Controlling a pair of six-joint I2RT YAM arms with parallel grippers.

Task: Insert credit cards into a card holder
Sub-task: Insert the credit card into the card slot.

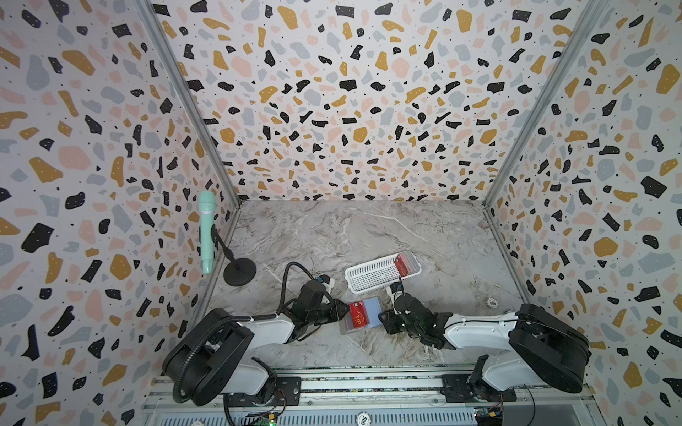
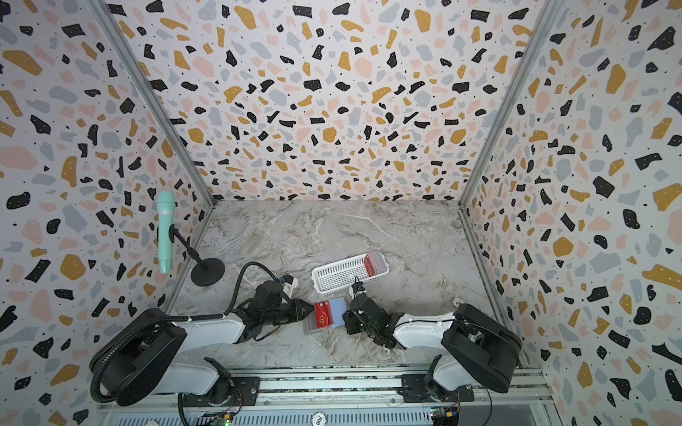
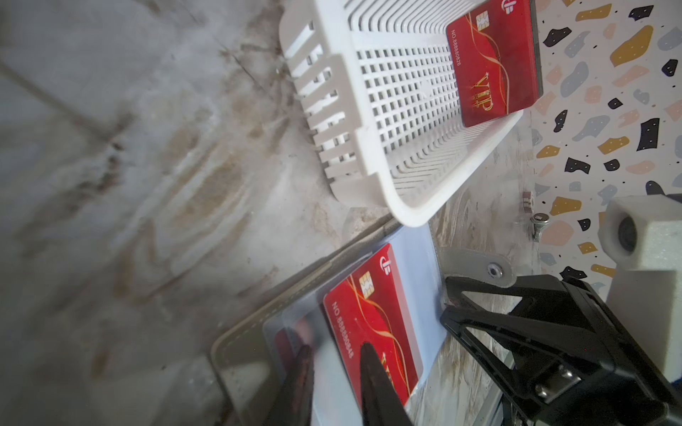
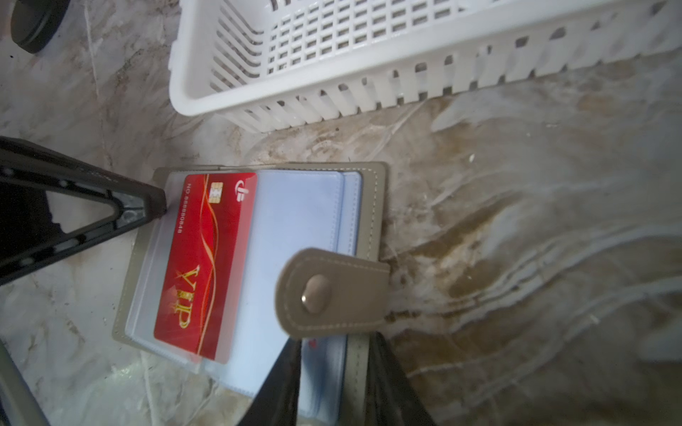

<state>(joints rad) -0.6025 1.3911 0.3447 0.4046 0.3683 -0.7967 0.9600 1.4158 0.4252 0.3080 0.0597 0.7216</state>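
The grey card holder lies open on the marble table between both grippers, light blue inside, with its snap tab folded over. One red VIP credit card sits in its clear sleeve, also visible in both top views. My left gripper hovers at the holder's left edge, jaws slightly open, one finger over the card's end. My right gripper is open over the holder's right edge just below the tab. More red credit cards stand in the white basket.
The white perforated basket sits just behind the card holder. A mint microphone on a black stand is at the back left. A small round item lies near the right wall. Patterned walls enclose three sides.
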